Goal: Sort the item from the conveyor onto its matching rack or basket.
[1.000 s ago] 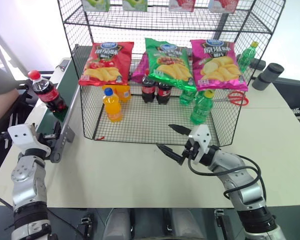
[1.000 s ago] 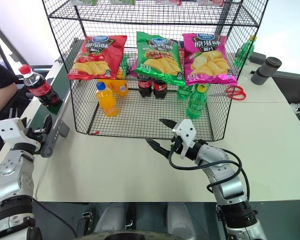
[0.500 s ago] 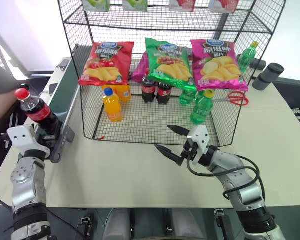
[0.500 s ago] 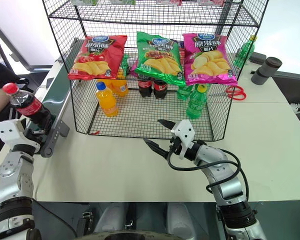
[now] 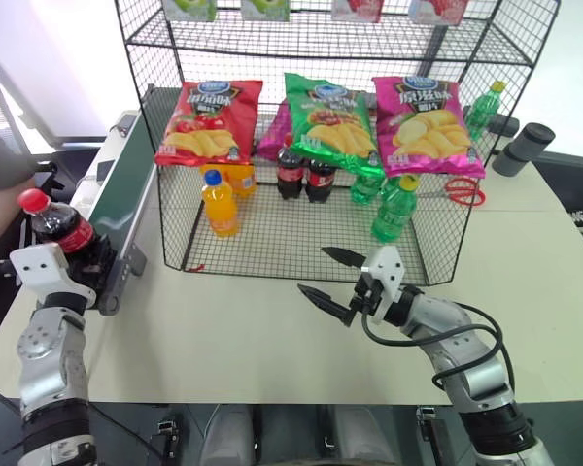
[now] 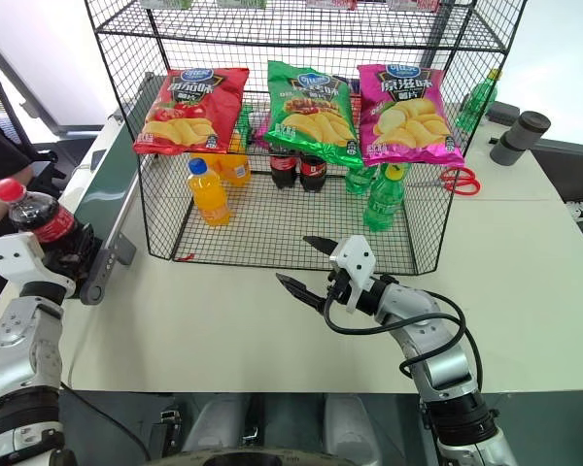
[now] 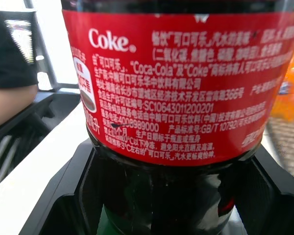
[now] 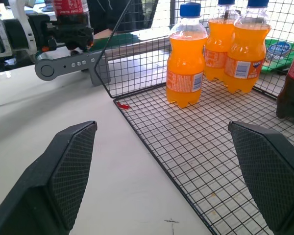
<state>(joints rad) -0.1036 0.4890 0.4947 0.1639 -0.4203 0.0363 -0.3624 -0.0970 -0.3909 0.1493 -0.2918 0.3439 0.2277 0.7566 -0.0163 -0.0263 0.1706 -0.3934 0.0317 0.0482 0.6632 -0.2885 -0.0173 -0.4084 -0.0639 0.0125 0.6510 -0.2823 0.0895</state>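
Three crisp bags hang in a row across the front of the wire shelving: red bag (image 5: 207,122), green bag (image 5: 328,121), pink bag (image 5: 426,125). Below them an orange-drink bottle (image 5: 219,204) stands alone near the front left of the grid floor, more orange bottles (image 8: 235,46) behind it. Two green bottles (image 5: 394,207) stand on the right. Red-handled scissors (image 5: 457,192) lie on the table's right side, and a dark cylinder (image 5: 522,148) rests towards its far right corner.
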